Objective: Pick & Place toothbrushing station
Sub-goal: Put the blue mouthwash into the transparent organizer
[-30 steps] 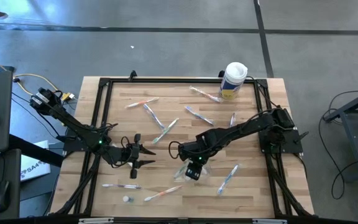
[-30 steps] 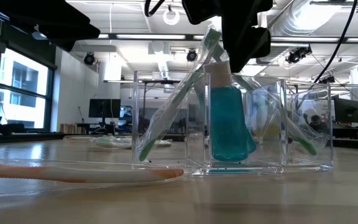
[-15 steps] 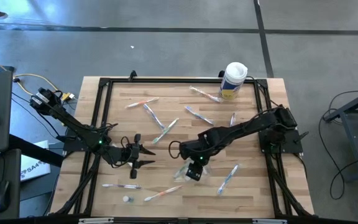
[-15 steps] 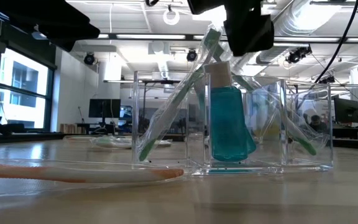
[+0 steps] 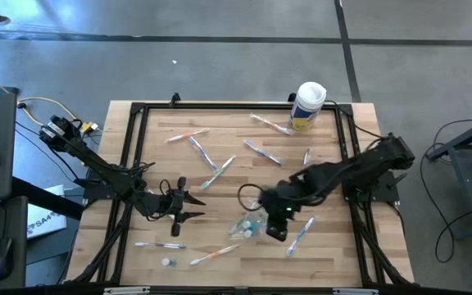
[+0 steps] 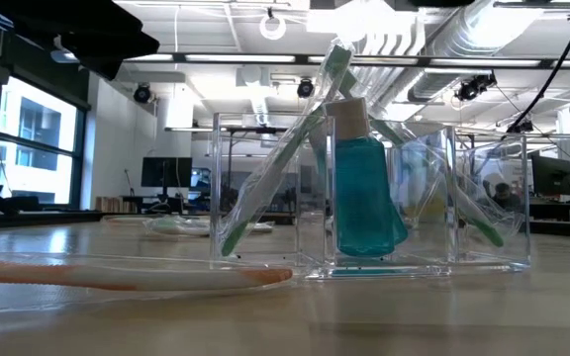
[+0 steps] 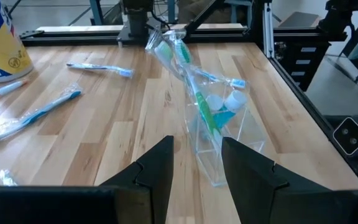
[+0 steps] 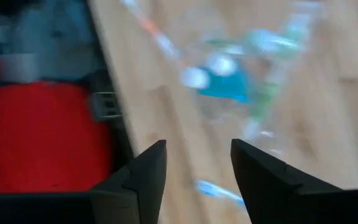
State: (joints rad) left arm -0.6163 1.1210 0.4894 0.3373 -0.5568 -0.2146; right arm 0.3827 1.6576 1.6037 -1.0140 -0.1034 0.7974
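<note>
From above, the clear holder [image 5: 248,224] is standing near the middle of the bench [image 5: 334,262], toward its near edge. The right pincer [image 5: 278,230] is hanging just to the right of it, apart from it and carrying nothing. The left pincer [image 5: 179,208] is waiting well to the left, so the right arm is the nearer one. Loose toothbrushes [image 5: 300,235] are lying around, one just right of the right pincer; a white canister [image 5: 308,105] is standing at the far edge.

At bench height, the holder [image 6: 369,193] is standing upright in several compartments, with a blue bottle [image 6: 366,183] in the middle one and green brushes [image 6: 275,173] leaning out. No pincer is touching it.

The left wrist view is showing its fingers [image 7: 157,171] parted and empty, the holder [image 7: 211,127] ahead with its long side running away from them and loose toothbrushes and the canister to its left, bare bench to its right.

The right wrist view is showing its fingers [image 8: 148,174] parted and empty, the holder [image 8: 235,81] ahead, blurred.
</note>
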